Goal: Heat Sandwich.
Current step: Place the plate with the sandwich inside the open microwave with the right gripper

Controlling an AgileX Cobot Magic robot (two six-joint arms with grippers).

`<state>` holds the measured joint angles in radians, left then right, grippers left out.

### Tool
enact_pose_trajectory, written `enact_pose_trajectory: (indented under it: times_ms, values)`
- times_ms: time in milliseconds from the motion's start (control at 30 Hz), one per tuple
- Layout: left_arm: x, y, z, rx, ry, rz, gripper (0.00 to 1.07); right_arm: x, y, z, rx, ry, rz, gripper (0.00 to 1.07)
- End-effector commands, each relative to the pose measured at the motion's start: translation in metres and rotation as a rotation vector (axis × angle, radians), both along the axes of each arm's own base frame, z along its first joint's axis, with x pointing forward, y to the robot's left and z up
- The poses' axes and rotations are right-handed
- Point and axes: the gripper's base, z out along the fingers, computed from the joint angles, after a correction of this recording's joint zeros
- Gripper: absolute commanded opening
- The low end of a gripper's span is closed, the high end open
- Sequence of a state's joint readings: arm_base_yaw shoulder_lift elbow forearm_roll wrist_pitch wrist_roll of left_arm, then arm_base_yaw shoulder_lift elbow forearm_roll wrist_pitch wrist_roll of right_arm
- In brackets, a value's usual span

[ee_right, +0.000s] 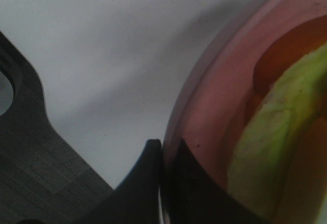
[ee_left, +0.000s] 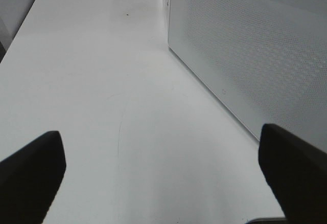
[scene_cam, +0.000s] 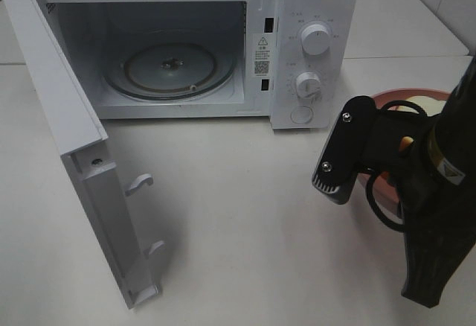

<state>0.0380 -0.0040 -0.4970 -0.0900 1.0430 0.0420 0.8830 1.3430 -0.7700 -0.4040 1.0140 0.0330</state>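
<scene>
The sandwich point(ee_right: 268, 147), with a light green leaf over red-orange layers, lies on a round pink plate point(ee_right: 214, 106). In the high view the plate point(scene_cam: 394, 94) is at the right of the table, next to the microwave, and the sandwich point(scene_cam: 428, 107) shows partly behind my right arm. My right gripper point(ee_right: 166, 150) is shut on the plate's rim, one finger outside and one inside; in the high view the gripper point(scene_cam: 336, 181) is at the plate's left edge. My left gripper point(ee_left: 163, 178) is open and empty over the bare table; it is out of the high view.
The white microwave point(scene_cam: 312, 13) stands at the back with its door point(scene_cam: 67, 103) swung open to the left and a glass turntable point(scene_cam: 171, 69) inside. Its perforated door is close to my left gripper. White table point(scene_cam: 238, 229) lies in front.
</scene>
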Motion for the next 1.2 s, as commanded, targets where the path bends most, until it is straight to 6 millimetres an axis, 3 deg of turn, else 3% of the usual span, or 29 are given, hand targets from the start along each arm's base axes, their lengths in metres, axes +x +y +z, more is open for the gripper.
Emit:
enact_pose_trajectory:
  times_ms: [33,1200]
  values:
    - [-0.003,0.000,-0.001,-0.002,-0.030,0.002,0.97,0.002,0.001,0.001,-0.020,-0.008,0.116,0.00]
    - [-0.003,0.000,-0.001,-0.002,-0.030,0.002,0.97,0.003,0.027,0.001,-0.026,0.029,0.996,0.02]
